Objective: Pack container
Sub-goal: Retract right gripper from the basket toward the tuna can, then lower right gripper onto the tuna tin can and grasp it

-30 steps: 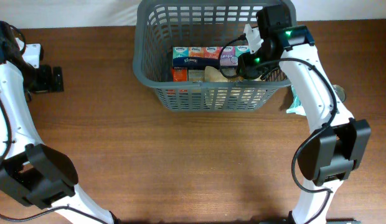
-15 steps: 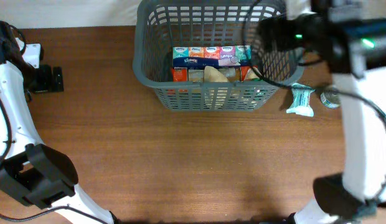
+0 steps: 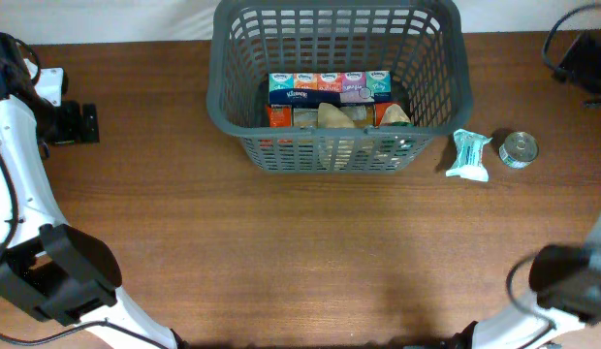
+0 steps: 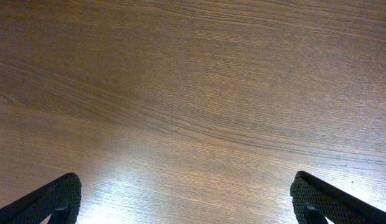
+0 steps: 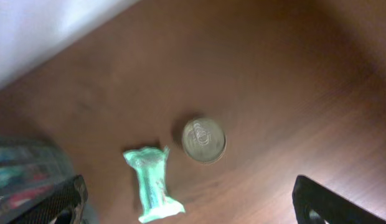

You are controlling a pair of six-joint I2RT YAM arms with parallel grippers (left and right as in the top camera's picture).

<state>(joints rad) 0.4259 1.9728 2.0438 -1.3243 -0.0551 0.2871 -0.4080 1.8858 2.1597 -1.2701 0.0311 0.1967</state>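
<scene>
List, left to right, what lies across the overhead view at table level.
left pincer → container, holding groceries → green packet → tin can

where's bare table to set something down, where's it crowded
Bare table runs wide in front of the basket, and between the basket and the left gripper. Crowded: inside the basket, and right of it by the green packet and tin can.
</scene>
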